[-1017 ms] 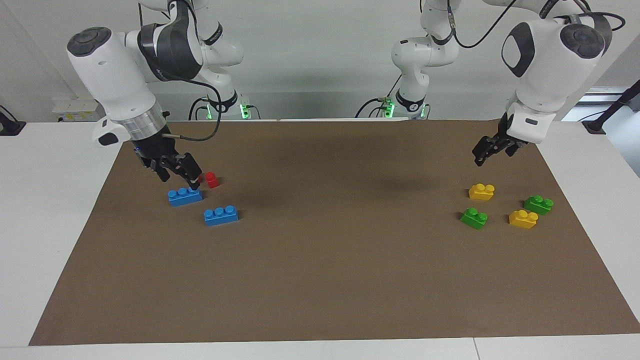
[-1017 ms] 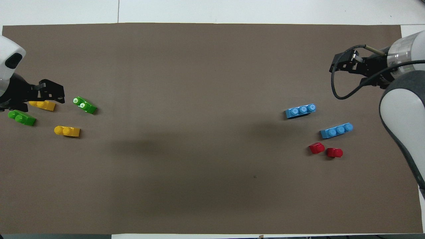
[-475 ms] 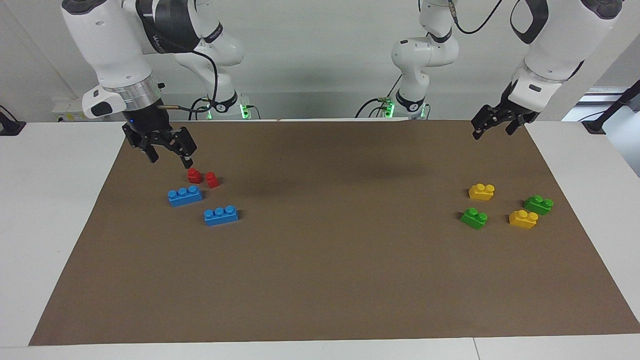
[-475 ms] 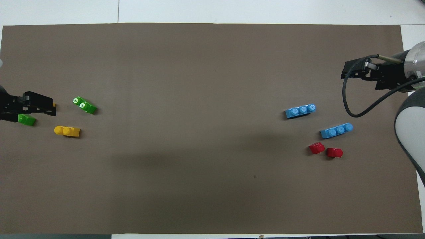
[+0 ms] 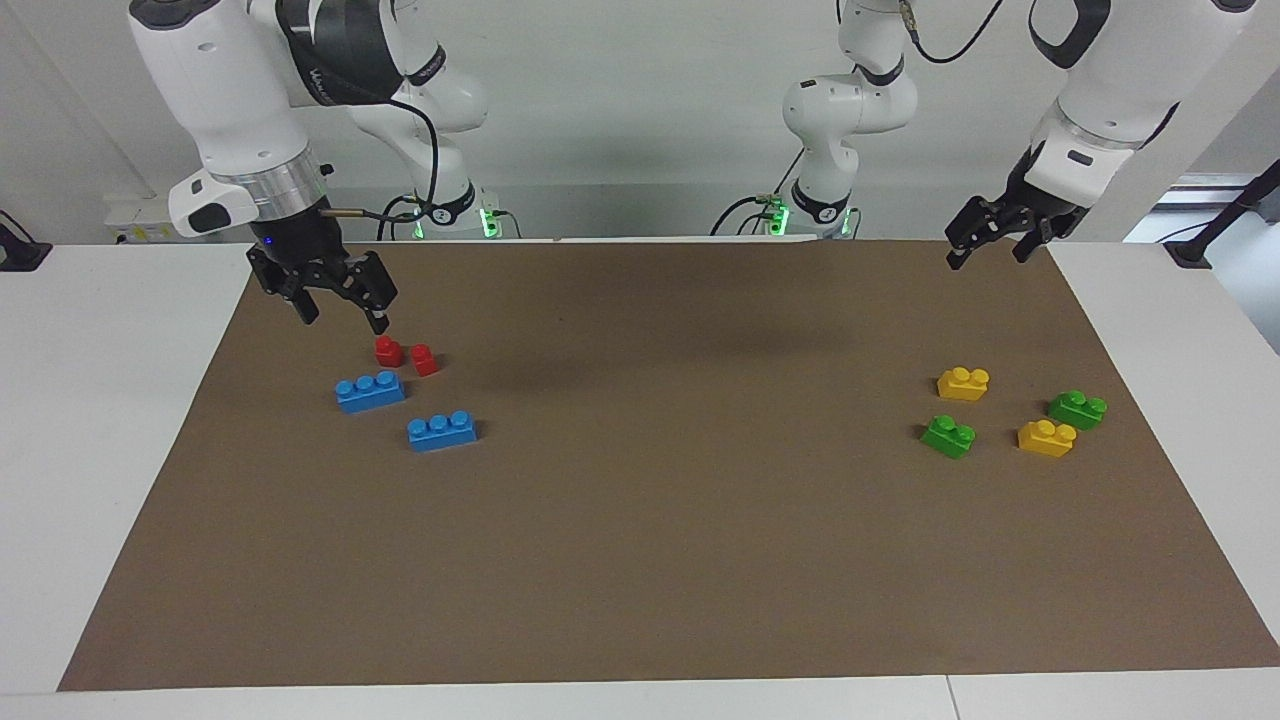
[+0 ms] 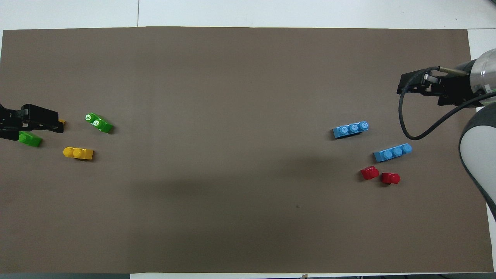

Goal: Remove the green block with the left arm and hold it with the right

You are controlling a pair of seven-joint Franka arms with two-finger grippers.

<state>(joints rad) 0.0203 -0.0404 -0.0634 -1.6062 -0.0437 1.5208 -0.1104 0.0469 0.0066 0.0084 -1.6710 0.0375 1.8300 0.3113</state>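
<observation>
Two alike green blocks lie on the brown mat at the left arm's end. One green block (image 5: 948, 436) (image 6: 99, 122) is farther from the robots, the other green block (image 5: 1077, 409) (image 6: 29, 138) lies closer to the mat's end. My left gripper (image 5: 988, 255) (image 6: 46, 121) hangs open high over that end of the mat, holding nothing and well above the blocks. From overhead it covers part of a yellow brick. My right gripper (image 5: 342, 318) (image 6: 410, 80) is open and empty, raised over the mat by the red bricks.
Two yellow bricks (image 5: 963, 383) (image 5: 1046, 438) lie among the green ones. Two blue three-stud bricks (image 5: 370, 390) (image 5: 441, 430) and two small red bricks (image 5: 388, 350) (image 5: 425, 359) lie at the right arm's end. The brown mat (image 5: 650, 500) covers the table.
Both arms have risen: the right gripper lifted away from the blue brick, the left gripper lifted up from over the yellow brick. No block has moved.
</observation>
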